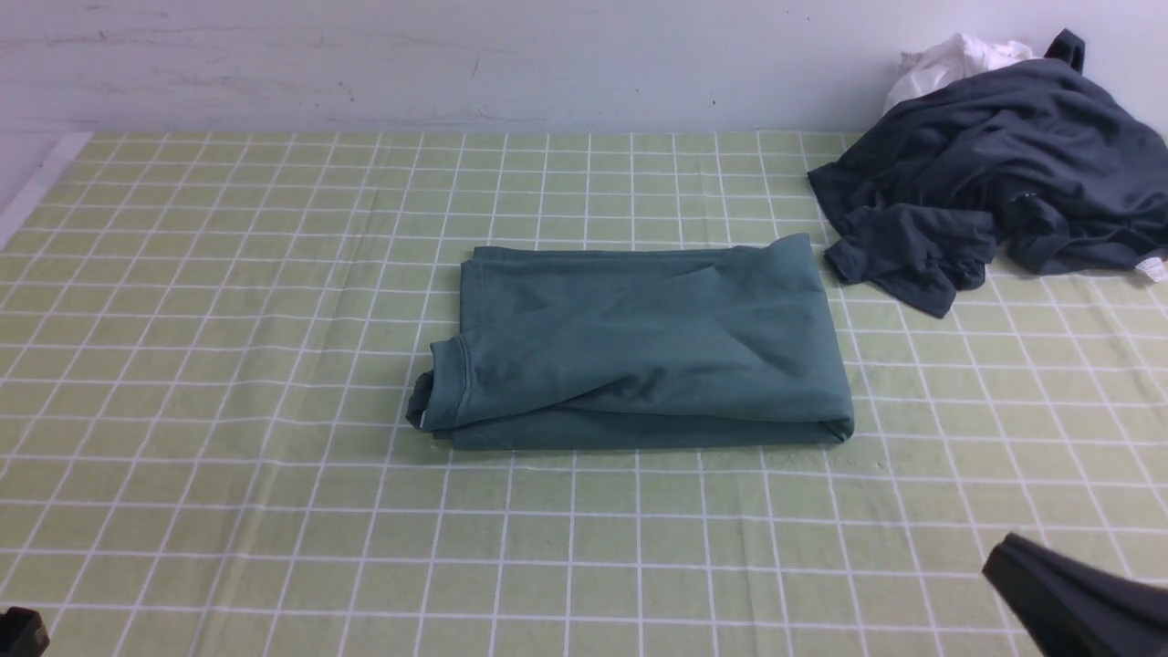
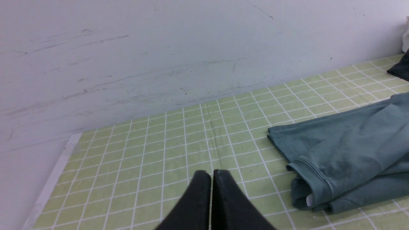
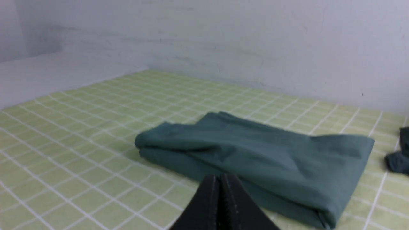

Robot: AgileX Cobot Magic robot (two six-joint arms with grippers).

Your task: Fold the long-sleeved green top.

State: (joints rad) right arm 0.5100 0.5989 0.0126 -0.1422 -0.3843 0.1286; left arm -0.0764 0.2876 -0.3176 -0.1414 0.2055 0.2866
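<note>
The green long-sleeved top [image 1: 639, 347] lies folded into a compact rectangle at the middle of the checked tablecloth, a ribbed cuff poking out at its near left corner. Both wrist views also catch the top [image 2: 345, 153] [image 3: 262, 156]. My left gripper [image 2: 212, 172] is shut and empty, hovering over bare cloth to the left of the top; only a dark corner of the left arm [image 1: 20, 631] shows in the front view. My right gripper [image 3: 219, 176] is shut with nothing in it, near the top's front right; it appears in the front view's lower right corner [image 1: 1004, 554].
A crumpled dark charcoal-grey garment [image 1: 995, 173] lies at the back right, with a small white cloth [image 1: 949, 64] behind it against the wall. The green-and-white checked tablecloth [image 1: 228, 365] covers the table. A pale wall [image 1: 456, 55] closes the far side.
</note>
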